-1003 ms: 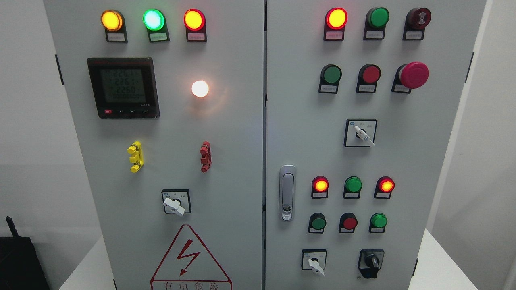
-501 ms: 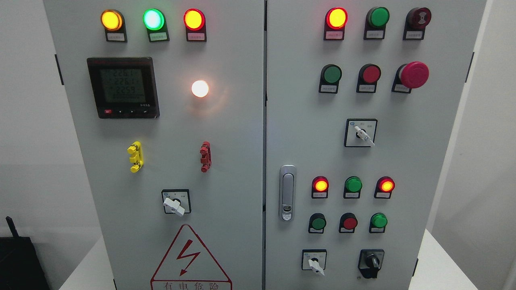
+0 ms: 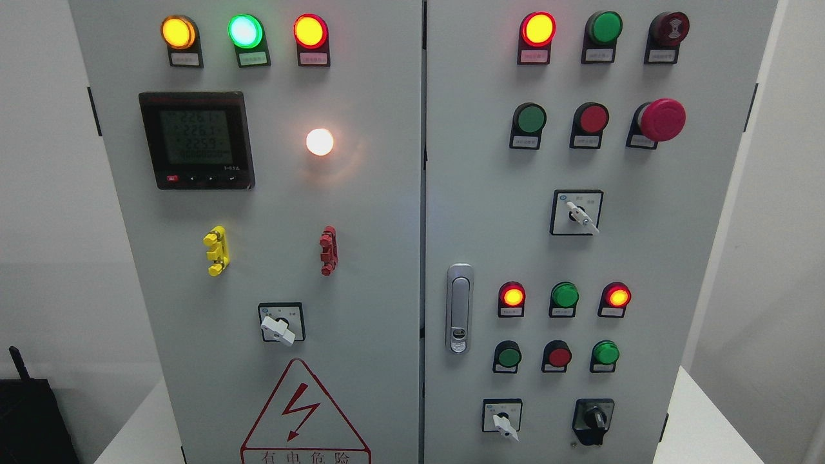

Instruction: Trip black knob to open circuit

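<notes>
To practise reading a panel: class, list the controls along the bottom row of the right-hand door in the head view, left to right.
White-handled selector switch → black knob. Neither robot hand is in view.

Black knob stands unobstructed; white selector sits near its left.

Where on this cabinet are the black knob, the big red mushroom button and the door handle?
black knob (image 3: 597, 420): head view, on the knob's dark grip, lower right.
red mushroom button (image 3: 662, 120): head view, on its domed red cap.
door handle (image 3: 459, 308): head view, on the silver lever's middle.
</notes>
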Controlling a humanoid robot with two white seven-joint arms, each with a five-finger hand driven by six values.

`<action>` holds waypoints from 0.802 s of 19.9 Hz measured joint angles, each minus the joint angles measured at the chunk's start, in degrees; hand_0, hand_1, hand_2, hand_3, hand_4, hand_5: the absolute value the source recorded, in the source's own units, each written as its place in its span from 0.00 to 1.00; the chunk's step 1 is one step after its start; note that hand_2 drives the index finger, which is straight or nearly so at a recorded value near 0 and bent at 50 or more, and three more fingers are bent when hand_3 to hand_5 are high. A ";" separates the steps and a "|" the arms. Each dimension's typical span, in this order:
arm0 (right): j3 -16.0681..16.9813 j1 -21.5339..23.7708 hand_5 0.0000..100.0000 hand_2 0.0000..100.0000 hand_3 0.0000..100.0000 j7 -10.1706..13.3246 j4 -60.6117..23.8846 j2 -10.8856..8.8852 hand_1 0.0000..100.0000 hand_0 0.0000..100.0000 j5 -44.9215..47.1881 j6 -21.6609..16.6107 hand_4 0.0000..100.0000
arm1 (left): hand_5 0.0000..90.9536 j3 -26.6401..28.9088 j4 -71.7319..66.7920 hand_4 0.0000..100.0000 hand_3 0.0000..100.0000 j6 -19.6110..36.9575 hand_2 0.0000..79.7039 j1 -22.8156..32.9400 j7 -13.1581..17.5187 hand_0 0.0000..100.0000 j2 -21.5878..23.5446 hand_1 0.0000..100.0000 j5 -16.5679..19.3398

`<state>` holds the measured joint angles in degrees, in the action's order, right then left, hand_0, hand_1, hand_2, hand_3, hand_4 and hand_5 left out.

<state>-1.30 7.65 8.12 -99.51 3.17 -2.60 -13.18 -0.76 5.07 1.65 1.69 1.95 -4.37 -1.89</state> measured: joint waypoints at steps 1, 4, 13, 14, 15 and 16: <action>0.00 -0.22 0.99 0.00 1.00 -0.05 -0.02 0.00 0.76 0.69 0.00 0.02 1.00 | 0.00 0.00 0.00 0.00 0.00 0.00 0.00 0.00 0.00 0.12 0.00 0.39 0.00; 0.00 -1.14 0.99 0.00 1.00 -0.08 -0.06 0.00 0.76 0.69 0.00 0.46 1.00 | 0.00 0.00 0.00 0.00 0.00 0.00 0.00 0.00 0.00 0.12 0.00 0.39 0.00; -0.10 -2.99 0.99 0.00 1.00 -0.13 0.12 0.00 0.77 0.70 0.05 1.56 1.00 | 0.00 0.00 0.00 0.00 0.00 0.00 0.00 0.00 0.00 0.12 0.00 0.39 0.00; -0.20 -3.03 0.99 0.00 1.00 -0.13 0.19 0.00 0.77 0.70 0.05 1.68 1.00 | 0.00 0.00 0.00 0.00 0.00 0.00 0.00 0.00 0.00 0.12 0.00 0.39 0.00; -0.33 -3.18 0.99 0.00 1.00 -0.13 0.29 0.00 0.77 0.70 0.07 1.74 1.00 | 0.00 0.00 0.00 0.00 0.00 0.00 0.00 0.00 0.00 0.12 0.00 0.39 0.00; -0.46 -3.23 0.99 0.00 1.00 -0.13 0.41 0.00 0.77 0.70 0.14 1.74 1.00 | 0.00 0.00 0.00 0.00 0.00 0.00 0.00 0.00 0.00 0.12 0.00 0.39 0.00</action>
<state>-1.76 4.41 7.99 -99.10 3.17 -2.46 -11.44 -0.76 5.07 1.65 1.70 1.95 -4.37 -1.89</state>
